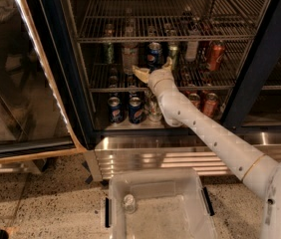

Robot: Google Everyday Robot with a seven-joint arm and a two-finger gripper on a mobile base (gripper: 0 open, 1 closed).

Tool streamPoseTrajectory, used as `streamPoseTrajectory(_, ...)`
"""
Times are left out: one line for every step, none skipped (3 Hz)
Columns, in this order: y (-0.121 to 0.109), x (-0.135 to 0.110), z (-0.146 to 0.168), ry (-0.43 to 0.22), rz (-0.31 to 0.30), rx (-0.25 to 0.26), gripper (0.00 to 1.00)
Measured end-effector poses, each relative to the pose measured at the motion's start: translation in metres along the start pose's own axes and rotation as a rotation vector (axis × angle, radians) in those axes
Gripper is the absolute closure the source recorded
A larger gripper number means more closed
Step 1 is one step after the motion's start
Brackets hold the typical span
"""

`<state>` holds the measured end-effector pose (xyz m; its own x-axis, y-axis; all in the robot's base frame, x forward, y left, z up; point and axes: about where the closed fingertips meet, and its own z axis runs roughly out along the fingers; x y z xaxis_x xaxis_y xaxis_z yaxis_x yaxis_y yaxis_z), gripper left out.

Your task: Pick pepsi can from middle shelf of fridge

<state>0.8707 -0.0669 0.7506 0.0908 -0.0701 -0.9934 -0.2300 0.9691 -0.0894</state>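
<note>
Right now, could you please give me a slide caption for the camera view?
Gripper inside the fridge, open at the pepsi can on the middle shelf.

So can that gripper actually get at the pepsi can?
Probably yes: the gripper is inside the fridge, open, just in front of the pepsi can, with nothing visible between them.

The fridge [265, 59] stands open, its glass door [26, 83] swung off to the left, so the front is free to reach through. The gripper [154, 68] sits at the front edge of the middle shelf [100, 82], fingers spread, just before the pepsi can [154, 54]. A clear bottle [129, 55] stands close on the can's left and a green can [173, 51] close on its right, leaving only narrow gaps. The upper rack [130, 14] limits headroom. A plastic bin [145, 173] lies on the floor below the arm [205, 128].
</note>
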Motion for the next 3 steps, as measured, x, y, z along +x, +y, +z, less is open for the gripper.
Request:
streamPoseTrajectory(-0.003, 0.003, 0.006, -0.017, 0.019, 0.034, 0.21)
streamPoseTrajectory(-0.008, 0.004, 0.008, -0.030, 0.029, 0.067, 0.20)
streamPoseTrajectory(-0.017, -0.001, 0.015, -0.059, 0.030, 0.101, 0.21)
